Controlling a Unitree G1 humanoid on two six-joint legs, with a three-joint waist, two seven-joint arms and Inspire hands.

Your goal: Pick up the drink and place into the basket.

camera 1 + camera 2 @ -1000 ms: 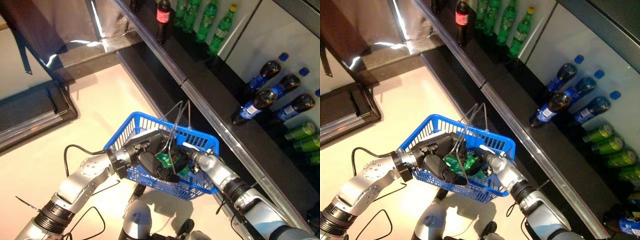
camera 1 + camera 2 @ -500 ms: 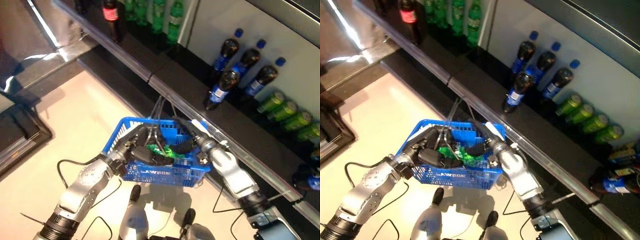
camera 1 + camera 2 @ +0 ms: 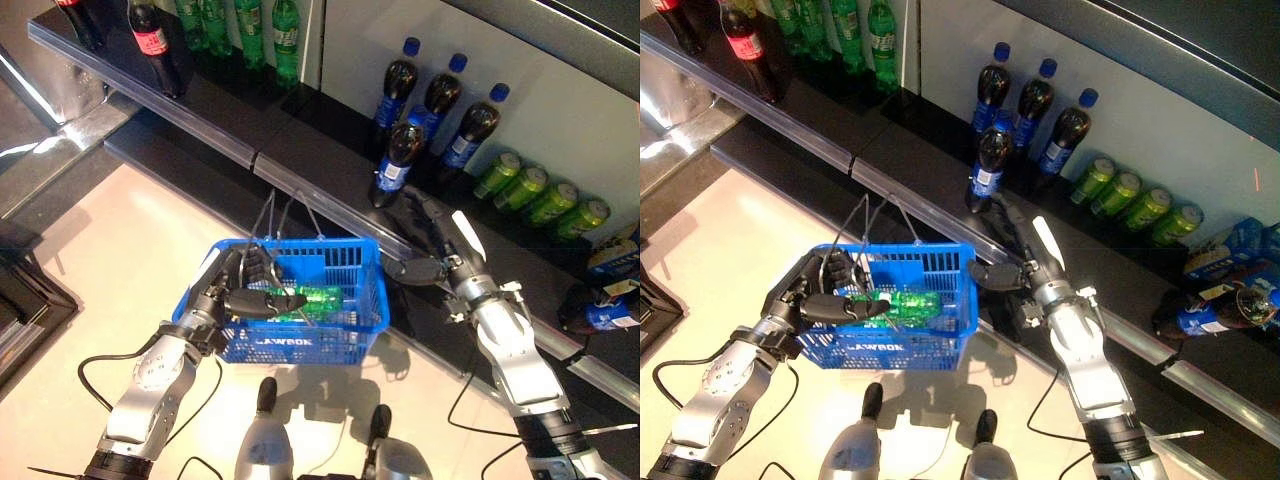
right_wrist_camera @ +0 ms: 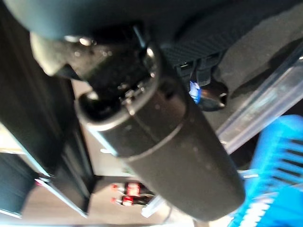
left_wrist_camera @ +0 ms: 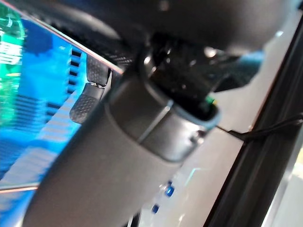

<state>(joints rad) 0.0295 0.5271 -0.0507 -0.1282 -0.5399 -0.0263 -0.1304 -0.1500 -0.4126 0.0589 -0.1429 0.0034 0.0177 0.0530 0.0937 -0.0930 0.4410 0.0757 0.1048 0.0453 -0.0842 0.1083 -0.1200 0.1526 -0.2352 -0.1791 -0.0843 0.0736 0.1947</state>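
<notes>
The blue basket (image 3: pixel 300 345) hangs in front, held up by my left hand (image 3: pixel 235 290), which is shut on its thin wire handles (image 3: pixel 268 215). A green drink bottle (image 3: pixel 322 297) lies on its side inside the basket; it also shows in the right eye view (image 3: pixel 905 300). My right hand (image 3: pixel 445 245) is open and empty, with straight fingers. It is just right of the basket, above the shelf's front edge and below the dark bottles. The basket's blue mesh shows past my left thumb in the left wrist view (image 5: pixel 57 123).
A low black shelf runs diagonally behind the basket, with a clear front rail (image 3: pixel 200 125). On it stand dark bottles with blue caps (image 3: pixel 400 150), green cans (image 3: pixel 540 195), green bottles (image 3: pixel 245 20) and red-labelled dark bottles (image 3: pixel 150 40). A blue-labelled drink (image 3: pixel 595 312) lies at the far right.
My right hand has come out of the basket and moved right, over the shelf edge, open and empty. The green drink stays in the basket. The camera view has shifted along the shelf.
</notes>
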